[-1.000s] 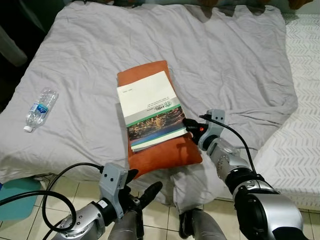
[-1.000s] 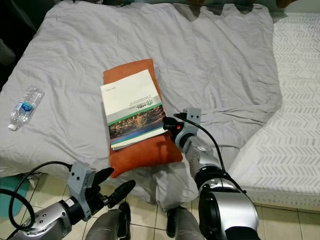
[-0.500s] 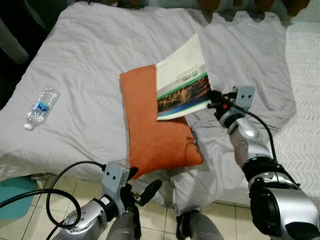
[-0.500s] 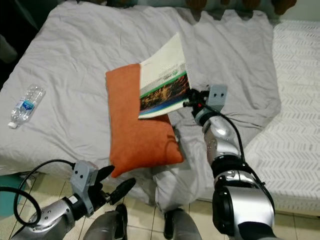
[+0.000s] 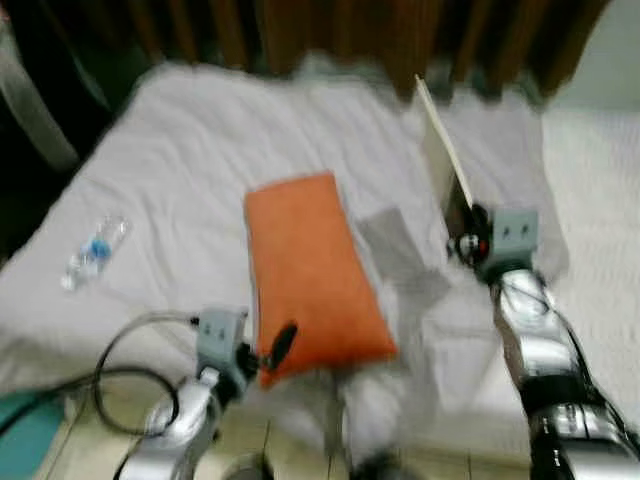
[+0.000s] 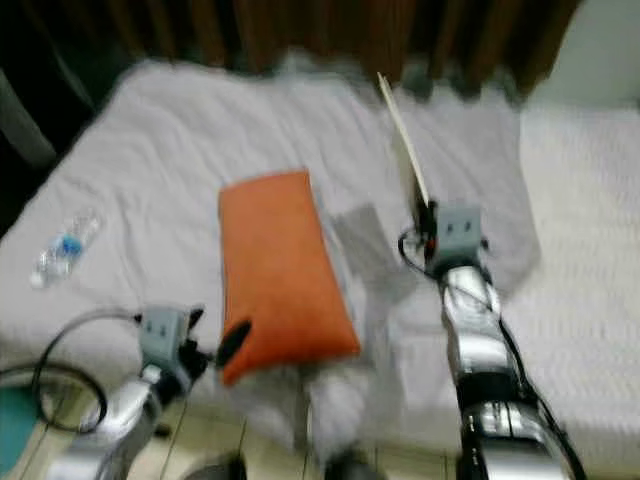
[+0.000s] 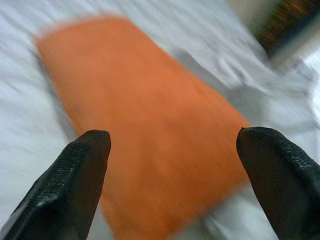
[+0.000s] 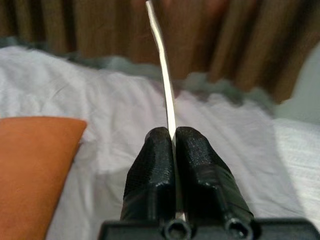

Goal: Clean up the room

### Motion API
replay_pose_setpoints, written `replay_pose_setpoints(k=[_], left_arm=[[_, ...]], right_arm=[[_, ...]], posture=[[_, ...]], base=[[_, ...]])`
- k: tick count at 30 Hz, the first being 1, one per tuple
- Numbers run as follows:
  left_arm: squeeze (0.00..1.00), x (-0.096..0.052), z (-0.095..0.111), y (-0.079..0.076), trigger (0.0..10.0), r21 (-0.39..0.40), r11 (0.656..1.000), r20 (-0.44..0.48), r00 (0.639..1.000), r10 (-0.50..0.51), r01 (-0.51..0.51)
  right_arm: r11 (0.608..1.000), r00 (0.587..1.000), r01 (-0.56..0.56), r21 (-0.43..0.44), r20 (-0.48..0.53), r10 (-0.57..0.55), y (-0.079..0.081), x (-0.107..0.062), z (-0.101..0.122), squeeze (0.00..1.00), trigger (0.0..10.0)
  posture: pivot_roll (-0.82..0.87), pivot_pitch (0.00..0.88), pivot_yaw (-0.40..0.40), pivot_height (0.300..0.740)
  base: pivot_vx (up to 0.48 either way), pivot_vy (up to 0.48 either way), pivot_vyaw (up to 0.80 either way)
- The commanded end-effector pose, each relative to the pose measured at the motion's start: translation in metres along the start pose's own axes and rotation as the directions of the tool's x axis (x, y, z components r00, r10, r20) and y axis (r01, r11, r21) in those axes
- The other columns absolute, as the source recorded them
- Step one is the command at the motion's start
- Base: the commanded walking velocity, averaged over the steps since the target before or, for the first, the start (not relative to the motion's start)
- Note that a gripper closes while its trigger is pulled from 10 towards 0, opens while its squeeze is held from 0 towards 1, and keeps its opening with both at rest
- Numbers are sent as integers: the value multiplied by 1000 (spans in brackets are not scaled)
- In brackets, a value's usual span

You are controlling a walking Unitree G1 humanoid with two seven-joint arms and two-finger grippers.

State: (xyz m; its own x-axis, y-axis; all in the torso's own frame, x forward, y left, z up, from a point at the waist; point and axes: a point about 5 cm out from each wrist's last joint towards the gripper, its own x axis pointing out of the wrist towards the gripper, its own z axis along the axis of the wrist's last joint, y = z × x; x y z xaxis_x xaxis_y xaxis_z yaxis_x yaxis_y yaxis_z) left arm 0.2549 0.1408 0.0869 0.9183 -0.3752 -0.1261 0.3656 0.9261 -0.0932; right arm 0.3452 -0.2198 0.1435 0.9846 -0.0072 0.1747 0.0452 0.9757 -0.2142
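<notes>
- Right claw [image 8: 174, 150]: fingers pinched together on the lower edge of the book [image 8: 164, 65]. It is raised above the bed's right part, just right of the cushion.
- Book: thin, flat, seen edge-on. Stands near upright, long axis running up and away from the claw, top edge leaning slightly to the robot's left toward the brown curtain [image 5: 330, 35] behind the bed. Pale cover; print too blurred to read.
- Left claw [image 7: 172, 175]: spread wide, nothing between the two black textured fingers [image 7: 75, 185]. Low at the bed's near edge, aimed at the cushion's near end, just short of it.
- Cushion [image 5: 310, 275]: orange, rectangular, soft matte fabric. Lies flat mid-bed, long axis running from the near edge toward the curtain, slightly angled.
- Bed [image 5: 180, 170]: wrinkled pale grey sheet; a patterned white cover [image 6: 580, 200] on the right side.
- Plastic water bottle [image 5: 93, 252]: clear with a blue label, lying on its side near the bed's left edge, well apart from the cushion.
- Head views are motion-blurred, fine detail unreadable.
</notes>
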Motion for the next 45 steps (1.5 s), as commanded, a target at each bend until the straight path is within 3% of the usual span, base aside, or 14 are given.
replay_pose_setpoints(k=[1, 2, 4, 7, 9, 10, 13, 19, 29, 36, 45], left_arm=[[0, 3, 9, 16, 10000, 21, 997, 70, 995, 75, -76], [0, 6, 12, 18, 10000, 25, 996, 96, 992, 85, -88], [0, 6, 12, 18, 10000, 25, 996, 96, 992, 85, -88], [0, 18, 26, 19, 10000, 88, 991, 180, 980, 83, -100], [0, 18, 26, 19, 10000, 88, 991, 180, 980, 83, -100], [0, 21, 28, 17, 10000, 101, 990, 195, 978, 73, -94], [0, 28, 28, 14, 10000, 69, 994, 200, 978, 64, -79], [0, 41, 20, 13, 10000, -4, 998, 185, 981, 66, -66], [0, 39, 5, 6, 10000, -19, 999, 169, 985, 40, -38], [0, 37, -6, -1, 10000, -41, 998, 159, 986, 48, -42], [0, 35, -5, 13, 10000, -4, 997, 156, 985, 75, -75]], right_arm=[[998, 998, 31, -56, 50, -28, 4, -14, 0, 0, 0], [996, 998, 47, -74, 40, -44, 4, -23, -6, 0, 0], [996, 998, 47, -74, 40, -44, 4, -23, -6, 0, 0], [990, 992, 85, -111, -86, -94, -4, -73, -41, 0, 0], [990, 992, 85, -111, -86, -94, -4, -73, -41, 0, 0], [989, 987, 87, -121, -121, -102, -6, -86, -48, 0, 0], [990, 981, 61, -126, -175, -82, -3, -97, -59, 0, 0], [993, 973, 67, -94, -213, -86, 4, -92, -66, 0, 0], [993, 981, 7, -116, -192, -29, 12, -88, -58, 0, 0], [997, 979, -39, -69, -203, 24, 23, -88, -58, 0, 0], [995, 974, -95, -14, -209, 90, 35, -83, -56, 0, 0]], posture=[[-5, 0, -10, 740], [-5, 0, -10, 740], [-5, 0, -10, 740], [-45, 0, -30, 740], [-45, 0, -30, 740], [-49, 0, -35, 740], [-73, 0, -13, 740], [-102, 0, 10, 740], [-118, 0, 19, 740], [-113, 0, 12, 740], [-101, 0, 6, 740]], base=[[0, 0, 0], [0, 0, 0], [0, 0, 0], [0, 0, 0], [0, 0, 0], [0, 0, 0], [0, 0, 0], [0, -376, 0], [0, -430, 0], [0, -427, -363], [148, -386, 0]])
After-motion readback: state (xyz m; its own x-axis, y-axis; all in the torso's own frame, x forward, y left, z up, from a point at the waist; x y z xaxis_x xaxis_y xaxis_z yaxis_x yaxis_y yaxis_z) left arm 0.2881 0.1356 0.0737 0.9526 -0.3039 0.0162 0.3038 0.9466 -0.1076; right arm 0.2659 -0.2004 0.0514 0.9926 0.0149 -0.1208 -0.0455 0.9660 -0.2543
